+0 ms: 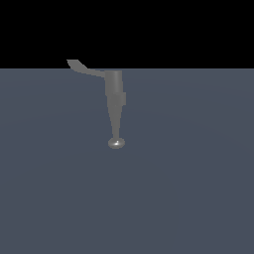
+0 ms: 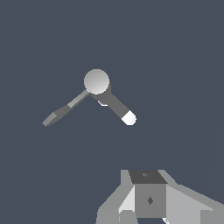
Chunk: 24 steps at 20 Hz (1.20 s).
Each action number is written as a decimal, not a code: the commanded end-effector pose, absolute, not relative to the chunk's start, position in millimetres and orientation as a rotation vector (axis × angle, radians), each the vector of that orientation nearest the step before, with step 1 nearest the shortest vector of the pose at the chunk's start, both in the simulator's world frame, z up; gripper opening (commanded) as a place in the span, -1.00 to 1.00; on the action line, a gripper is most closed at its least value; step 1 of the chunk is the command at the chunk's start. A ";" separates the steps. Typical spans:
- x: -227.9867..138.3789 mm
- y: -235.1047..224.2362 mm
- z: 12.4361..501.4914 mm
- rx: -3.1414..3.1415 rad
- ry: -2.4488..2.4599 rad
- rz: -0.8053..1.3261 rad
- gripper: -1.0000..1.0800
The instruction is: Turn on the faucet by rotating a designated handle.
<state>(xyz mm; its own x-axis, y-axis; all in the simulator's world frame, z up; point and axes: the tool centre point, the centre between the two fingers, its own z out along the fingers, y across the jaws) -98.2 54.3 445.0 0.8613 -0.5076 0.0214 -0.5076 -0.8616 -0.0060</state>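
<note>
In the exterior view the faucet (image 1: 115, 101) is a matte grey column, wide at the top and tapering to a small shiny knob (image 1: 116, 143). The handle (image 1: 84, 69) is a thin curved lever that sticks out from the wide end toward the exterior view's left. The wrist view shows the faucet (image 2: 96, 81) as a pale round disc with a thick arm ending in a white tip (image 2: 128, 118). The handle (image 2: 57, 115) is a flat dark lever with a widened tip. My gripper (image 2: 148, 183) is well apart from both, its fingers together with no gap. It is out of the exterior view.
A flat blue-grey floor (image 1: 188, 188) spreads around the faucet on all sides. Nothing else stands on it in either view. Above the floor's far edge the exterior view is black.
</note>
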 end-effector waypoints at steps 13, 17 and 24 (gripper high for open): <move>-34.5 90.3 398.6 -2.851 1.299 -0.015 -1.00; -18.5 101.1 383.1 -2.791 1.424 -0.010 -1.00; 7.5 120.7 353.2 -2.673 1.638 -0.004 -1.00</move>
